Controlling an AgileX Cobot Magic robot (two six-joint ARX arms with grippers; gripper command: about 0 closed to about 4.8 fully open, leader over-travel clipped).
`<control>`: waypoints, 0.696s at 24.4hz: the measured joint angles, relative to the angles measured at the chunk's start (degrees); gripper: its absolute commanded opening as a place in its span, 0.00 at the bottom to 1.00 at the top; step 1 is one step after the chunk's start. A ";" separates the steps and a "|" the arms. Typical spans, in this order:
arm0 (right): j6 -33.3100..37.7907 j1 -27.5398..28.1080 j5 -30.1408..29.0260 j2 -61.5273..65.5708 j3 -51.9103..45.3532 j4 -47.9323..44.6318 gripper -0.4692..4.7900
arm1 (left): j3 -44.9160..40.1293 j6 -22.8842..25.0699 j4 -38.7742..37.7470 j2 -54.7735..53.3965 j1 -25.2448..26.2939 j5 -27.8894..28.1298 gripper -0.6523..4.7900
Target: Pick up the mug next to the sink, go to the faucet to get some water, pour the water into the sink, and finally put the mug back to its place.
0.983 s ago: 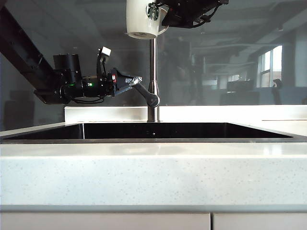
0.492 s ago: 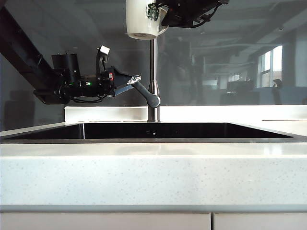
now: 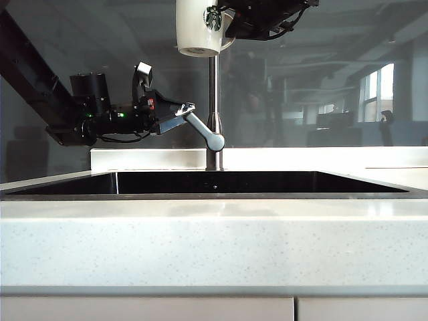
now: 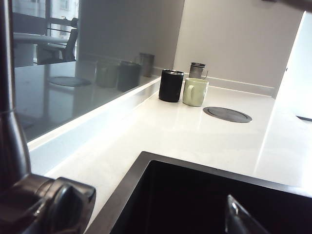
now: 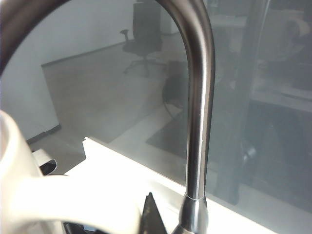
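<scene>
While a pale speckled countertop fills the foreground, the sink lies recessed behind its front edge, dark and glossy. At the sink's back edge rises the faucet, its angled lever low on one side. The left gripper reaches in level over the sink's left half, jaws spread wide, fingertips at the lever's end. High above, beside the faucet's neck, the right gripper is clamped on the handle of the white mug, held upright.
</scene>
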State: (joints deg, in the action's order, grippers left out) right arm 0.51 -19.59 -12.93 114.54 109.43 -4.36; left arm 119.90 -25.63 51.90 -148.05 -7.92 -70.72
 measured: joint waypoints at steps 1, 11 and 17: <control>-0.02 0.00 0.02 0.00 0.00 0.00 0.07 | 0.00 -0.28 0.37 0.00 0.00 -0.13 1.00; -1.18 0.00 0.04 0.00 0.00 0.35 0.07 | 0.00 -1.86 1.18 0.00 -0.02 -1.14 1.00; -1.22 0.00 0.04 0.00 0.00 0.48 0.07 | 0.00 -1.29 1.51 0.00 -0.15 -0.20 1.00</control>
State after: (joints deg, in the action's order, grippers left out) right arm -0.71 -19.59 -12.88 114.54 109.43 -3.88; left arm 119.90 -26.92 53.41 -148.05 -8.08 -70.91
